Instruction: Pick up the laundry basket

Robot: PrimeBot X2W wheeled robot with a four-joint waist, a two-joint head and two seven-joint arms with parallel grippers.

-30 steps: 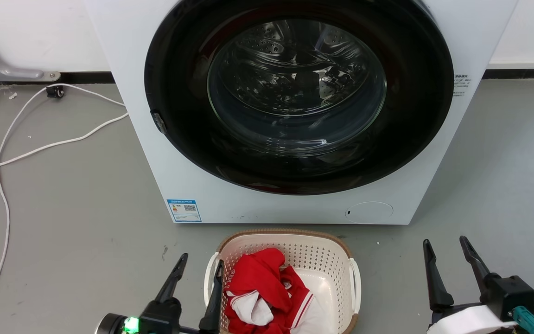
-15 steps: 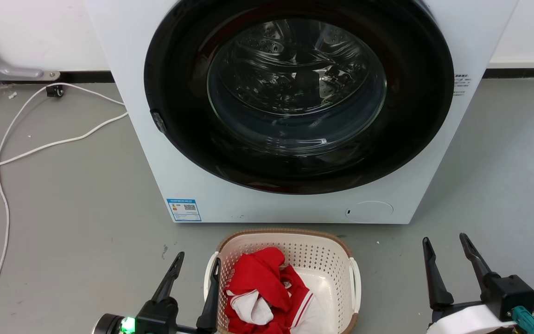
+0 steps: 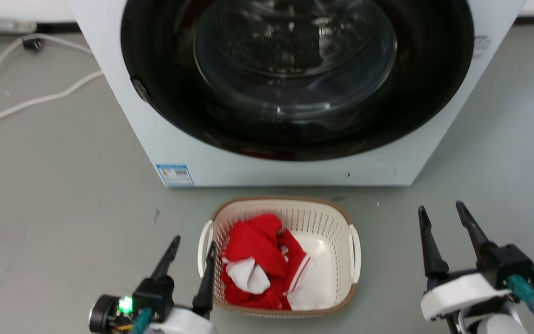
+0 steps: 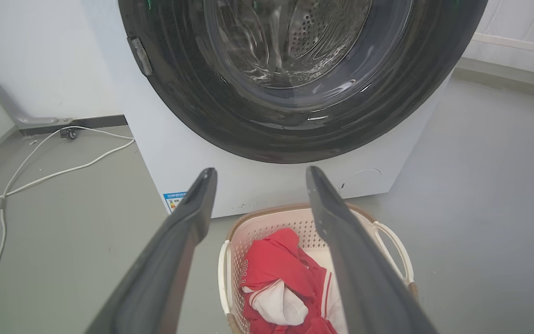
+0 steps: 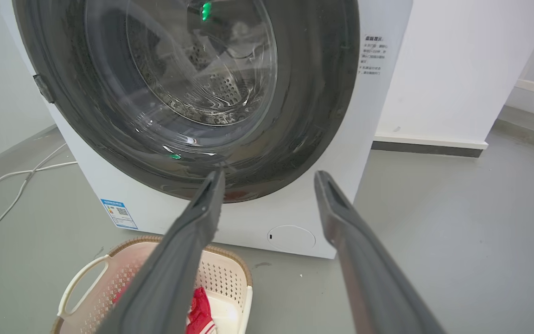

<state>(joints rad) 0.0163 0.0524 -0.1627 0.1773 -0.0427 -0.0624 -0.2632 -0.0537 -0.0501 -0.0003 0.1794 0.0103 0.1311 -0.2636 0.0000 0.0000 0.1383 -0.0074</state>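
Note:
The laundry basket [image 3: 319, 221] is cream-white perforated plastic with a brown rim. It stands on the grey floor just in front of the washing machine, with red and white clothes [image 3: 257, 250] inside. My left gripper [image 3: 194, 243] is open at the basket's left side, its inner finger lying over the left white handle [image 3: 200, 253] in the head view. The left wrist view shows the open left gripper [image 4: 261, 170] above the laundry basket [image 4: 267, 226]. My right gripper [image 3: 440, 207] is open and empty, well right of the right handle [image 3: 356, 253]. The right wrist view has the right gripper [image 5: 270, 174] right of the laundry basket [image 5: 223, 273].
A white front-loading washing machine [image 3: 174, 139] with a large dark round door stands close behind the basket. White cables [image 3: 40, 99] trail over the floor at the left. Bare grey floor lies on both sides of the basket.
The whole head picture has shifted: the camera now looks further down, so the basket shows whole. Both grippers keep about the same places beside the basket, still open.

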